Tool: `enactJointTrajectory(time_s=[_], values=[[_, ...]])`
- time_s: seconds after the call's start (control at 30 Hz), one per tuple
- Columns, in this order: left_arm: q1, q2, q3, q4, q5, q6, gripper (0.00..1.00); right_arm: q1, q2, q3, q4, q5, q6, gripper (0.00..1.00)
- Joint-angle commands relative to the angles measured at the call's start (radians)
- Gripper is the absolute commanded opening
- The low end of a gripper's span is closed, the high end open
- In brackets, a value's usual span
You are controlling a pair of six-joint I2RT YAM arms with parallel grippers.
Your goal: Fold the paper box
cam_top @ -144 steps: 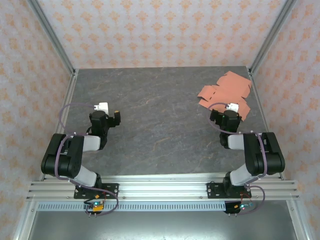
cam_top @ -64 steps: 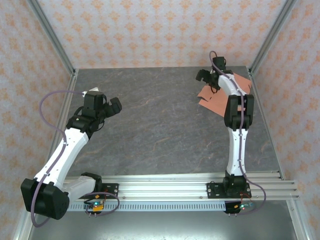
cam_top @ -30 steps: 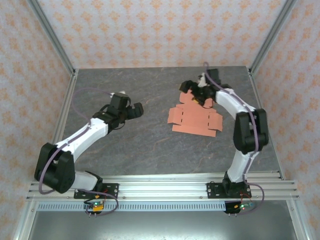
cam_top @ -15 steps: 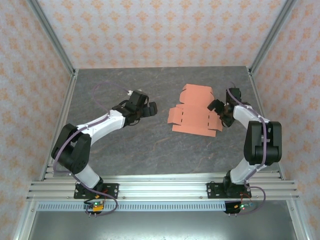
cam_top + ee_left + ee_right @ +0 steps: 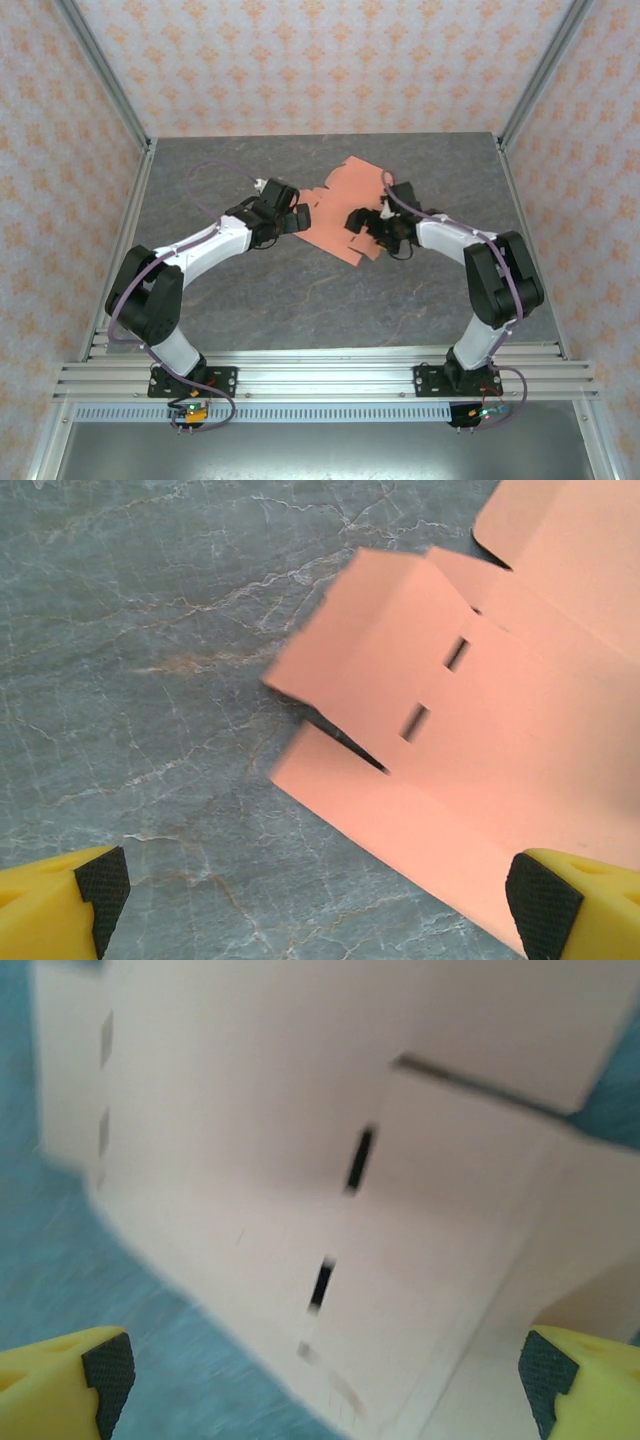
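Left gripper (image 5: 293, 218) is hanging wide open and empty at the left edge of the paper box (image 5: 330, 228). The right gripper (image 5: 362, 222), just as wide and also holding nothing, is hovering over the sheet's right part; whether either is touching the card cannot be told. The box is lying unfolded, a salmon-orange die-cut sheet just back of the table's middle, between the two arms. In the left wrist view one flap (image 5: 370, 650) beside the slots (image 5: 457, 653) is lifting slightly off the surface.

The likely trouble is sliding. Thin card on a smooth top is probably going to skate away under a single pushing finger rather than crease, unless the other arm is pinning it. A pinch landing off a score line is liable to crumple the panel. With both grippers working this close together across one small sheet, a clash of fingers is also looking possible.

The table (image 5: 300, 300) is showing a dark grey marbled finish. Cream walls (image 5: 300, 60) patterned with orange motifs are enclosing it on three sides, aluminium posts (image 5: 100, 70) are framing the corners, and a metal rail (image 5: 320, 375) is carrying the arm bases along the near edge.
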Motion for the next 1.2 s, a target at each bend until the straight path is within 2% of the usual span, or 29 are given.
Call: enactJointTrajectory(time_s=[0.0,0.07,0.13,0.3,0.4,0.5,0.77,0.93,1.17], values=[[0.001,0.0,0.054,-0.051,-0.053,0.044,1.0,-0.018,-0.08,0.041,-0.043,-0.001,-0.048,0.99],[0.004,0.014,0.062,-0.049,-0.041,0.03,1.0,-0.04,-0.088,0.091,-0.149,0.119,-0.149,0.99],[0.005,0.036,0.068,-0.038,-0.002,0.019,1.0,-0.066,-0.062,0.126,-0.182,0.146,-0.238,0.99],[0.01,0.093,0.085,-0.049,0.052,-0.037,1.0,-0.091,0.074,0.236,-0.21,0.055,-0.353,0.97],[0.011,0.123,0.105,-0.083,0.056,-0.044,1.0,-0.097,0.143,0.283,-0.211,0.004,-0.374,0.87],[0.012,0.144,0.116,-0.13,0.016,-0.053,1.0,-0.098,0.236,0.379,-0.299,-0.039,-0.413,0.76],[0.022,0.169,0.114,-0.151,0.0,-0.074,1.0,-0.097,0.321,0.435,-0.372,-0.116,-0.443,0.69],[0.024,0.186,0.128,-0.159,-0.004,-0.069,1.0,-0.093,0.347,0.424,-0.357,-0.271,-0.418,0.57],[0.025,0.201,0.09,-0.08,0.062,-0.112,0.99,-0.063,0.348,0.335,-0.205,-0.407,-0.311,0.55]])
